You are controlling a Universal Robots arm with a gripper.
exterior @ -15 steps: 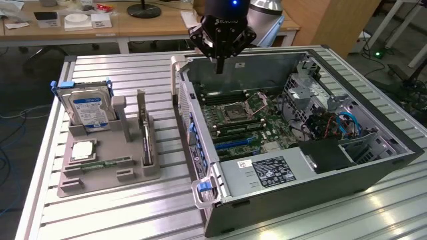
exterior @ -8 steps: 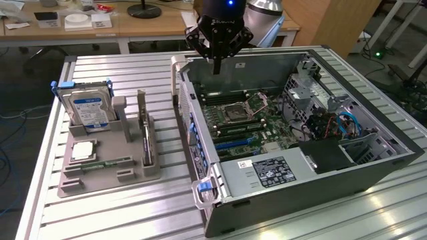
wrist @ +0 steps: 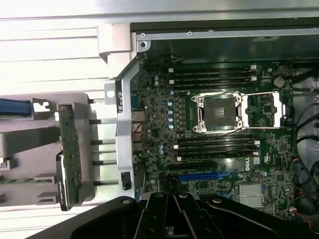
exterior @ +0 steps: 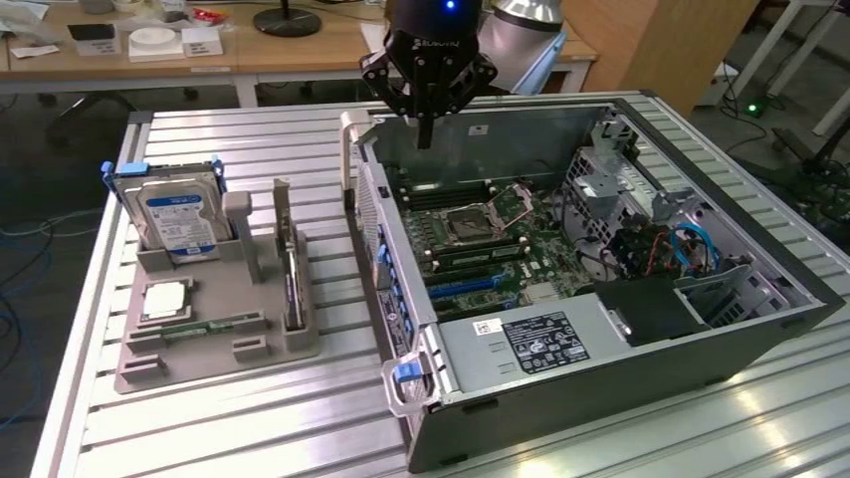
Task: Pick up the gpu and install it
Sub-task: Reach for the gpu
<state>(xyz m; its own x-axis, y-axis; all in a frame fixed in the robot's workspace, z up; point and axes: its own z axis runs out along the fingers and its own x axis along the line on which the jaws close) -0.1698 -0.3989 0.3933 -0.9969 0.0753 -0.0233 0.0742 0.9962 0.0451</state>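
The gripper point(exterior: 425, 137) hangs over the far end of the open case point(exterior: 638, 339), above the motherboard point(exterior: 492, 239), with its fingers pressed together and nothing between them. The gpu point(exterior: 290, 271) is not under it: it stands on edge in a slot of the grey holder point(exterior: 199, 344), lower than the tool and off toward the exterior view's left, with the case's side wall between the two. In the wrist view the gpu point(wrist: 70, 159) shows as a narrow green edge beyond that wall, well apart from the gripper point(wrist: 173, 200). The pick has not been made. The risks, as I judge them: shut fingers brought down on the card's thin top edge would push it, not clasp it, and could tip it in its slot. The hard drive point(exterior: 179, 214) and an upright post stand close beside the gpu, so an off-centre approach could knock either or grip the wrong part. A low sideways path could clip the wall. At the blue slot point(wrist: 202, 176), a tilted card could jam.
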